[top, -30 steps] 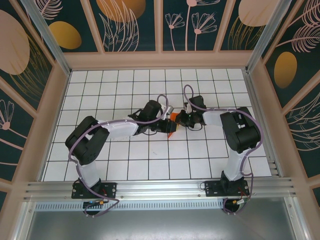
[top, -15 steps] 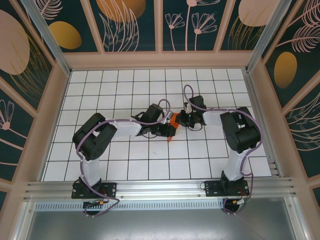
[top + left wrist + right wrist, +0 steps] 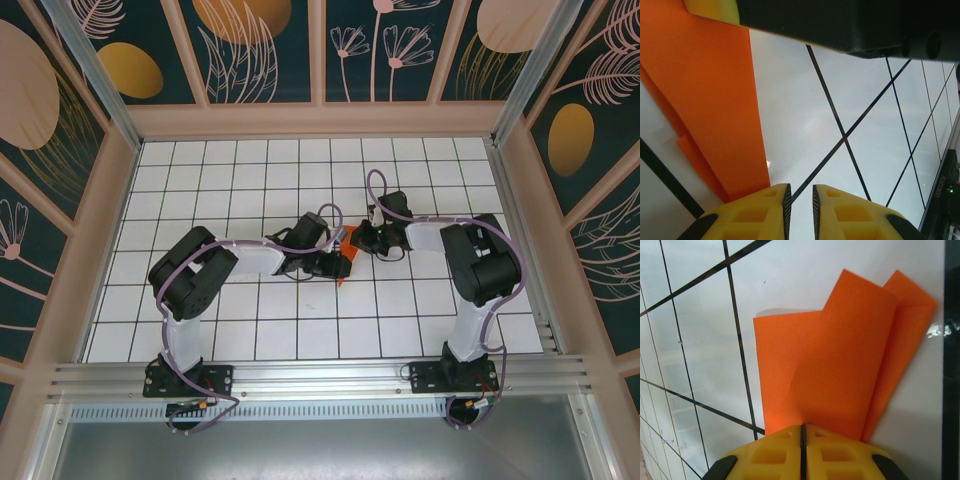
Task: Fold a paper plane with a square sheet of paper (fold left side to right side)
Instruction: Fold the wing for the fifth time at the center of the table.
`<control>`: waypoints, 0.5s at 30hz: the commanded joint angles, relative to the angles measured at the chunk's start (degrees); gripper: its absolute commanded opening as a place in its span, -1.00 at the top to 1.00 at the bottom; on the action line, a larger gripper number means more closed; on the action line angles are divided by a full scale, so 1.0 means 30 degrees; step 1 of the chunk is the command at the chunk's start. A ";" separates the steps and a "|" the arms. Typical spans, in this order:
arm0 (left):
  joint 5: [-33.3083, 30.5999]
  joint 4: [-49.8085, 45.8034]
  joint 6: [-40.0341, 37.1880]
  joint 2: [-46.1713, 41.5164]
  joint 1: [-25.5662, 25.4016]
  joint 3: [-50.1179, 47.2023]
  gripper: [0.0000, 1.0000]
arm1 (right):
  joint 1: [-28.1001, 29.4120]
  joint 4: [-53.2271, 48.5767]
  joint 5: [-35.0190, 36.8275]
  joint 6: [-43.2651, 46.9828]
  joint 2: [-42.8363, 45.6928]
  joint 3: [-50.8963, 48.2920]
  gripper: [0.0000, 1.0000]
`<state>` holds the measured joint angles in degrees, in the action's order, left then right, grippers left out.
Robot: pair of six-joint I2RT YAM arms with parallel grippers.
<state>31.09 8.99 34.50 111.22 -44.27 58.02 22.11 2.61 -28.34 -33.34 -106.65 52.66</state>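
Observation:
The square sheet of paper (image 3: 840,360) is bright orange and folded into overlapping flaps on the white grid table. In the top view little of it (image 3: 346,238) shows between the two grippers. My right gripper (image 3: 802,426) is shut, its tips resting on the sheet's near edge, where a soft crease runs up. I cannot tell whether it pinches the sheet. My left gripper (image 3: 799,187) stands slightly open over bare table just right of the sheet's (image 3: 705,100) long straight edge, with nothing between its fingers. In the top view the left gripper (image 3: 342,266) sits just in front of the right gripper (image 3: 357,240).
The right gripper's dark body (image 3: 850,25) and a yellow finger (image 3: 710,9) cross the top of the left wrist view, close to my left fingers. Wooden walls (image 3: 320,120) ring the grid table (image 3: 250,180), with open tiles on all sides of the arms.
The left arm has drawn in and its gripper has slid slightly toward the near edge along the paper, covering more orange. The right arm has stayed put.

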 commanded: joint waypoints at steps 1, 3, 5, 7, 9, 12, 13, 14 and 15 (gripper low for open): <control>0.0432 -0.0481 -0.0309 0.0440 -0.0230 -0.0520 0.55 | -0.0012 -0.1980 0.1110 0.0450 -0.0510 -0.0512 0.79; 0.0475 -0.0501 -0.0327 0.0485 -0.0268 -0.0531 0.56 | -0.0015 -0.1991 0.1125 0.0478 -0.0512 -0.0477 0.79; 0.0395 -0.0559 -0.0338 0.0561 -0.0270 -0.0579 0.56 | -0.0039 -0.2028 0.1125 0.0478 -0.0493 -0.0446 0.79; 0.0346 -0.0582 -0.0309 0.0628 -0.0287 -0.0648 0.56 | -0.0029 -0.2080 0.1140 0.0479 -0.0461 -0.0425 0.79; 0.0309 -0.0779 -0.0392 0.0715 -0.0353 -0.0663 0.56 | -0.0019 -0.2137 0.1133 0.0509 -0.0467 -0.0388 0.79; -0.0038 -0.1440 -0.0724 0.0753 -0.0517 -0.0634 0.57 | -0.0042 -0.2142 0.1155 0.0509 -0.0479 -0.0387 0.79; -0.0197 -0.1622 -0.0803 0.0822 -0.0563 -0.0648 0.56 | -0.0038 -0.2062 0.1089 0.0483 -0.0459 -0.0389 0.79; -0.0301 -0.1742 -0.0835 0.0859 -0.0606 -0.0663 0.56 | -0.0043 -0.2001 0.1042 0.0454 -0.0414 -0.0386 0.79; -0.0489 -0.1893 -0.0865 0.0879 -0.0623 -0.0649 0.57 | -0.0025 -0.1866 0.0926 0.0428 -0.0397 -0.0387 0.79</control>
<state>29.93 9.19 33.58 111.92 -44.93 57.63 22.11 2.57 -28.38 -33.34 -106.65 52.69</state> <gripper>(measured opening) 0.216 0.107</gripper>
